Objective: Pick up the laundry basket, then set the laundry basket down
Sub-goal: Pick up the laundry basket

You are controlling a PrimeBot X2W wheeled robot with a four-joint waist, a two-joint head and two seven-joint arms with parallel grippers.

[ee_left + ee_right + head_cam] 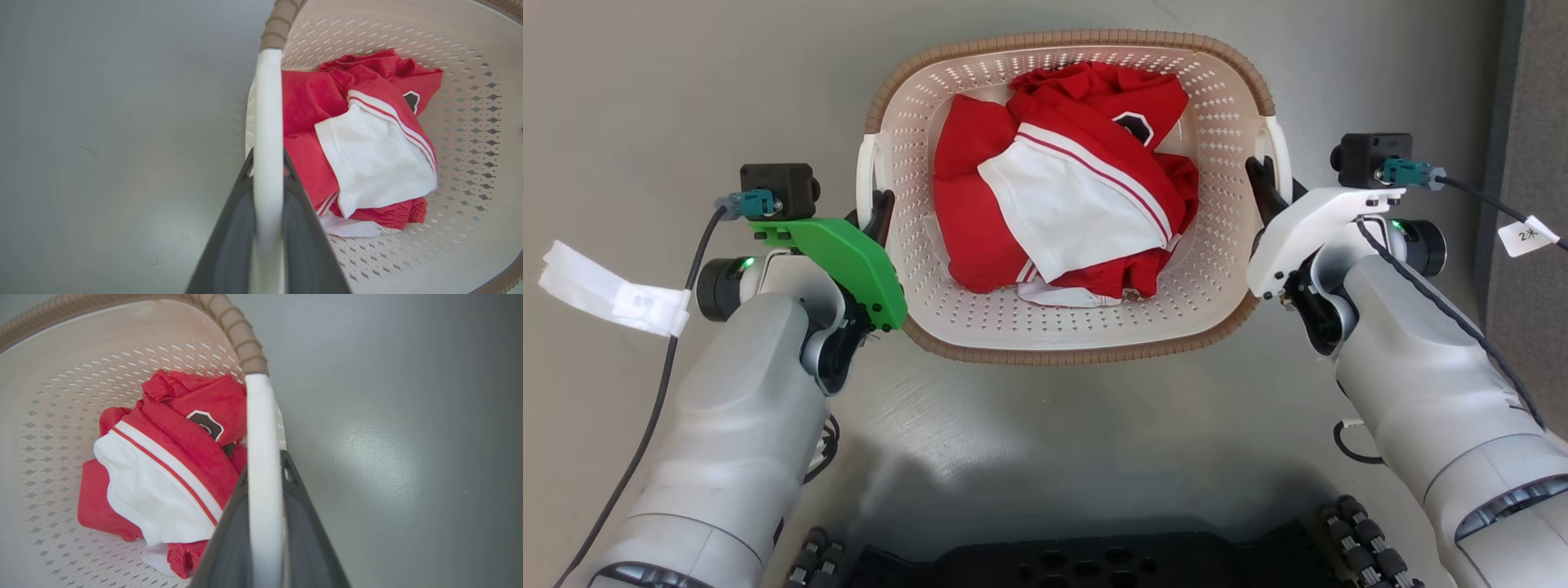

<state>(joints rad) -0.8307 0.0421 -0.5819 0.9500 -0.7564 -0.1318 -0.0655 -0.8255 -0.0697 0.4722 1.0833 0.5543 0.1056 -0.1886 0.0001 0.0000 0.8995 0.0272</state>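
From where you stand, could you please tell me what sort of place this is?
Probably an indoor test room staged for a laundry chore: a smooth grey floor, a laundry basket holding red and white clothes, and a darker grey panel at the right.

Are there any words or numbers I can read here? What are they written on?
"2米", as best it reads: on the small white tag at the right of the head view.
White tape strip at the left: faint marks, too blurred to read.
Black badge on the red shirt: no letters can be made out.
Laundry basket: no writing to be seen.
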